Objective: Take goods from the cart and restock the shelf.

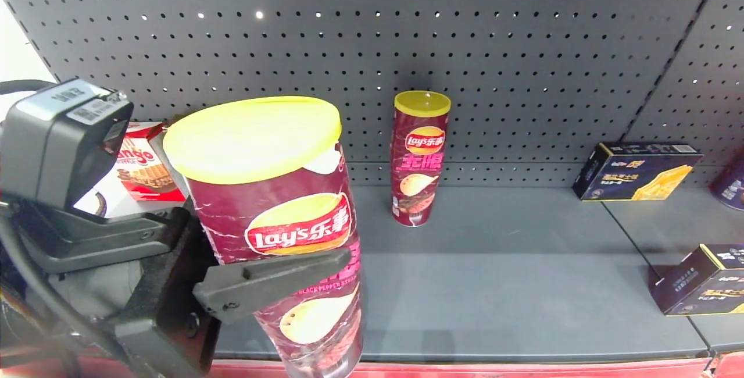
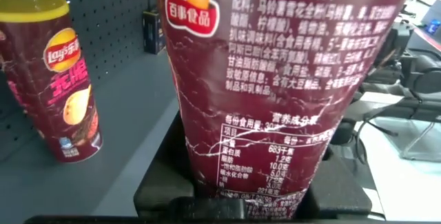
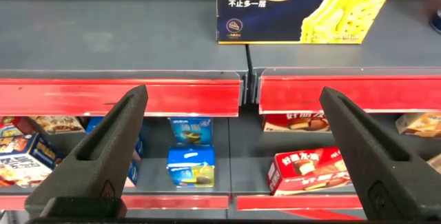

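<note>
a second chip can [image 1: 419, 157] stands upright by the shelf's [image 1: 511, 285] back edge; a red wafer box [image 1: 145, 168] sits at the back left corner, with dark blue boxes [image 1: 636, 171] to the right; the left gripper [image 1: 279, 276] is clamped on the held chip can [image 1: 273, 215] above the front edge, its long axis near vertical and its yellow lid up; the right gripper [image 3: 234, 100] has its jaws apart, facing a red shelf rail [image 3: 186, 96].
</note>
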{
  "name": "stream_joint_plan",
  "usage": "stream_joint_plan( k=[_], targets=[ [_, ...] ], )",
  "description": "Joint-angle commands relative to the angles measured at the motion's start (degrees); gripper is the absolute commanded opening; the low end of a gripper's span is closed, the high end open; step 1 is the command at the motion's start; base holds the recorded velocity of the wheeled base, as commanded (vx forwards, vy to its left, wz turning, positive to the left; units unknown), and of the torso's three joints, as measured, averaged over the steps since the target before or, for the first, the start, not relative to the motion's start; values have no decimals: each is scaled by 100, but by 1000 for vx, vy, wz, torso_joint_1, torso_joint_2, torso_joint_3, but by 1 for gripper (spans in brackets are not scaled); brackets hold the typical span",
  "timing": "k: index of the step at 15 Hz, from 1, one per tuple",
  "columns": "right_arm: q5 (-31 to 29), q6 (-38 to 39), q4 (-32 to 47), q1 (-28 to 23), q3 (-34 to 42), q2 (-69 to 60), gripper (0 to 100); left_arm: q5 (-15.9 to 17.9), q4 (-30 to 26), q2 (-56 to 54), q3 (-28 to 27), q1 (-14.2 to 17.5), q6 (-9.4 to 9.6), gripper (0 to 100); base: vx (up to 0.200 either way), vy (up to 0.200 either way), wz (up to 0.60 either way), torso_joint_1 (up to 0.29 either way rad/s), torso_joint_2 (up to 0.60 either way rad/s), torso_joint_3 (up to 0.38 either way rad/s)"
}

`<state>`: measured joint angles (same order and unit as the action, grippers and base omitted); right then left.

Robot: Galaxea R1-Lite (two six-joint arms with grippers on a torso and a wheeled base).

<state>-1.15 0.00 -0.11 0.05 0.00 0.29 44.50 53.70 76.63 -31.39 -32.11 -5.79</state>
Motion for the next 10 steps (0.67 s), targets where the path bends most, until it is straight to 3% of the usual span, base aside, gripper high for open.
stream_joint_plan(
  k=[1,6,9,10],
  targets=[
    [0,0,-7,-5,0,-3,100,-2,176,10,10,3,-10,0,0,0,0,0,0,0],
    [71,-62,-7,57,-62,59,100,6,545,115,160,-23,-54,0,0,0,0,0,0,0],
    [589,44,-402,399,-2610,3012,100,6,589,379,-51,-15,-63,0,0,0,0,0,0,0],
    [791,-35,-367,575,-2786,3240,100,15,563,458,-201,-6,-63,0,0,0,0,0,0,0]
  ],
)
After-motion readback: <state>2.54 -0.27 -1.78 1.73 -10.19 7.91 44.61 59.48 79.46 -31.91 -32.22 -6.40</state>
